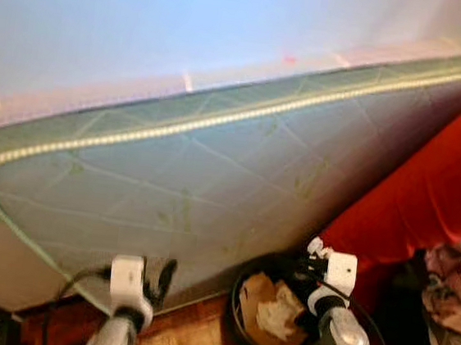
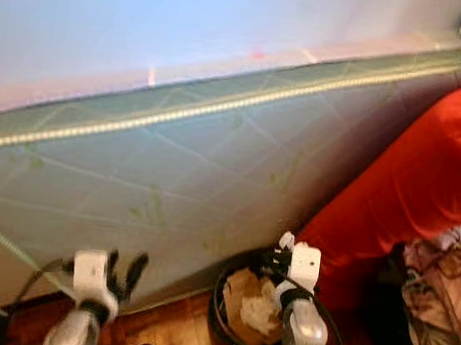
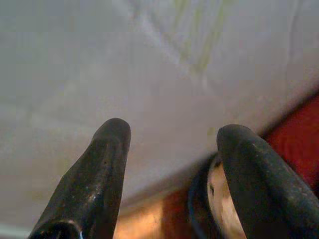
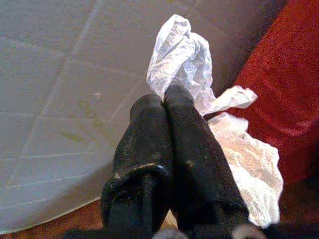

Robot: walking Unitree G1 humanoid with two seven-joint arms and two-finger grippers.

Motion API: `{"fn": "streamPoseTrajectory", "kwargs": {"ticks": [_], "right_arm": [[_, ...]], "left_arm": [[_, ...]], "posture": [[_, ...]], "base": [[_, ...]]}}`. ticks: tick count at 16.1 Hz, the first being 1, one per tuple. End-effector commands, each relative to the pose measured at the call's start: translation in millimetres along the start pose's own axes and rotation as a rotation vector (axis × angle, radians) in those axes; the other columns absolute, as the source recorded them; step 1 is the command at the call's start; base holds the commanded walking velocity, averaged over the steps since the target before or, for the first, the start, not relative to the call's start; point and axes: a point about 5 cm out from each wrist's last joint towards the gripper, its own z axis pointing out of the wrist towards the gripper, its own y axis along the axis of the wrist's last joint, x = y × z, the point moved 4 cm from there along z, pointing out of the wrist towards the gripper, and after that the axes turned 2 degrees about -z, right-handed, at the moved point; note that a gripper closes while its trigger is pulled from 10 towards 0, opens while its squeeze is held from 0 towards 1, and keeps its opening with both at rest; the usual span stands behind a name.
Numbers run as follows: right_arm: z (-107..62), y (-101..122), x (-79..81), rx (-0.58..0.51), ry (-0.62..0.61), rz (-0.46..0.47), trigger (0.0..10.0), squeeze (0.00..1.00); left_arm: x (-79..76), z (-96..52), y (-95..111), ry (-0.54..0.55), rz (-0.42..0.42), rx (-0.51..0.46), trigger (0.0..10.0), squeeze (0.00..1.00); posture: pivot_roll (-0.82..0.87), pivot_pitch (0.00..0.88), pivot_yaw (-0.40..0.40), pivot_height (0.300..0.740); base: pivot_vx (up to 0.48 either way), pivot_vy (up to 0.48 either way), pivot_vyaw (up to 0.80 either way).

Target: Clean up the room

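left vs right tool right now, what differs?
The left tool is open and holds nothing; the right tool is shut on a crumpled white plastic wrapper. The left tool faces the leaning mattress; the right tool hangs over the round black bin. Both have two black fingers.

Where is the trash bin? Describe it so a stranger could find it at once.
Start from the big pale green quilted mattress leaning on its side against the wall. At its lower edge, on the wooden floor beside the red fabric, stands the bin. It is the round dark container holding cardboard and crumpled paper, right beneath the right gripper.
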Motion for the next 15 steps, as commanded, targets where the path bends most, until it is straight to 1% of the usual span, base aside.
{"fn": "streamPoseTrajectory", "kwargs": {"ticks": [1,2,3,4,5,6,7,9,10,12,13,15], "right_arm": [[-2.3,-1,-1.2,-0.008,-0.011,0.008,10.0,0.0],[-1.8,0,-0.8,-0.012,-0.01,0.009,10.0,0.0],[-0.7,3,-0.7,-0.022,-0.008,0.009,10.0,0.0],[-0.6,3,-0.8,-0.024,-0.008,0.009,10.0,0.0],[-0.3,6,-3.3,-0.033,-0.014,0.008,10.0,0.0],[-0.5,7,-4.4,-0.038,-0.016,0.008,10.0,0.0],[-1.2,7,-5.1,-0.043,-0.017,0.006,10.0,0.0],[-3.8,6,-5.4,-0.052,-0.015,0.005,10.0,0.0],[-6.3,3,-5.0,-0.047,-0.006,0.001,10.0,0.0],[-7.4,0,-5.6,-0.034,-0.007,-0.001,10.0,0.0],[-6.9,1,-5.5,-0.033,-0.007,0.0,10.0,0.0],[-4.3,5,-3.0,-0.042,0.002,-0.002,10.0,0.0]], "left_arm": [[6.5,-7.7,-7,0.018,0.015,0.033,10.0,0.0],[11.1,-8.4,-5,0.04,0.018,0.029,10.0,0.0],[18.2,-5.1,6,0.08,0.032,-0.017,10.0,0.0],[19.2,-4.1,9,0.087,0.03,-0.028,10.0,0.0],[15.9,2.1,33,0.082,0.029,-0.109,10.0,0.0],[8.4,2.7,42,0.044,0.063,-0.138,10.0,0.0],[3.0,0.3,45,0.022,0.088,-0.149,10.0,0.0],[-2.1,-9.6,48,-0.002,0.165,-0.175,10.0,0.0],[2.3,-18.8,51,0.03,0.167,-0.193,10.0,0.0],[8.5,-26.2,62,0.074,0.165,-0.226,10.0,0.0],[8.2,-26.4,67,0.078,0.171,-0.238,10.0,0.0],[5.8,-21.2,78,0.077,0.173,-0.267,10.0,0.0]], "posture": [[0.06,0.145,-0.029,0.74],[0.06,0.144,-0.028,0.74],[0.06,0.142,-0.029,0.74],[0.06,0.142,-0.029,0.74],[0.06,0.133,-0.029,0.74],[0.06,0.129,-0.028,0.74],[0.06,0.126,-0.027,0.74],[0.05,0.117,-0.027,0.74],[0.05,0.112,-0.028,0.74],[0.06,0.105,-0.029,0.74],[0.06,0.105,-0.029,0.74],[0.06,0.097,-0.028,0.74]], "base": [[0.0,0.0,0.0],[0.0,0.0,0.0],[0.0,0.0,0.0],[0.0,0.0,0.0],[0.0,0.0,0.0],[0.0,0.0,0.0],[0.0,0.0,0.0],[0.0,0.0,0.0],[0.0,0.0,0.0],[0.0,0.0,0.0],[0.0,0.0,0.0],[0.0,0.0,0.0]]}}
